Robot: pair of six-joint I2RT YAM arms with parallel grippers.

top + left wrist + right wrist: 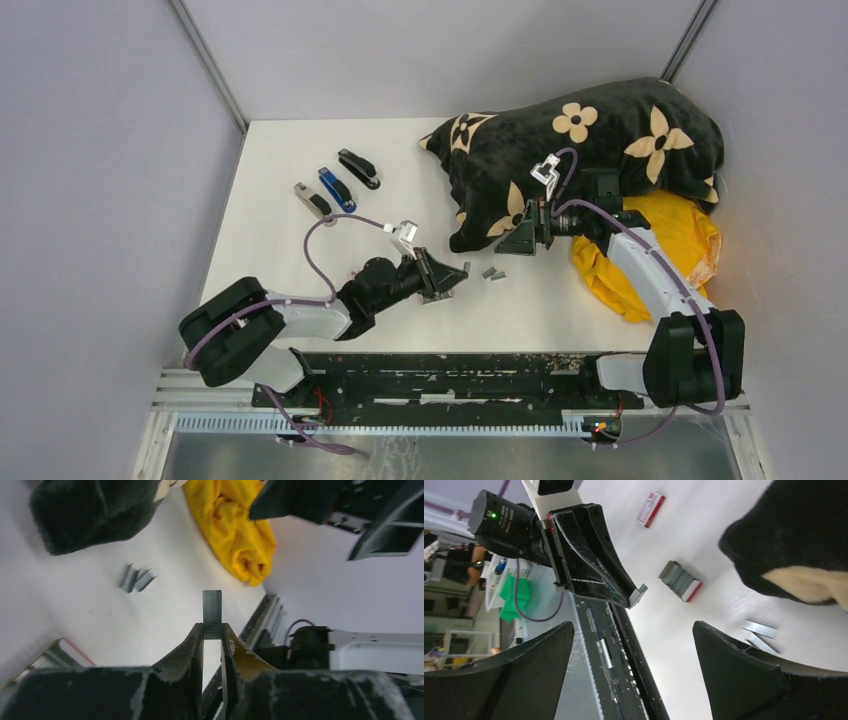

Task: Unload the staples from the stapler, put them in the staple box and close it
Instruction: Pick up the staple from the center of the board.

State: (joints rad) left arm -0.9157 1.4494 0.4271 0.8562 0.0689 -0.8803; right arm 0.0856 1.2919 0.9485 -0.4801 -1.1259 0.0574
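My left gripper is shut on a short grey strip of staples, which sticks out past the fingertips above the table. The same strip shows at the tip of the left gripper in the right wrist view. More loose staples lie on the table just right of that gripper. Three staplers lie closed at the back left, away from both grippers. My right gripper hangs open and empty by the black blanket's edge.
A black flowered blanket and a yellow cloth fill the back right. A small box of staples and a white-and-red box lie on the table near the left gripper. The black rail runs along the near edge.
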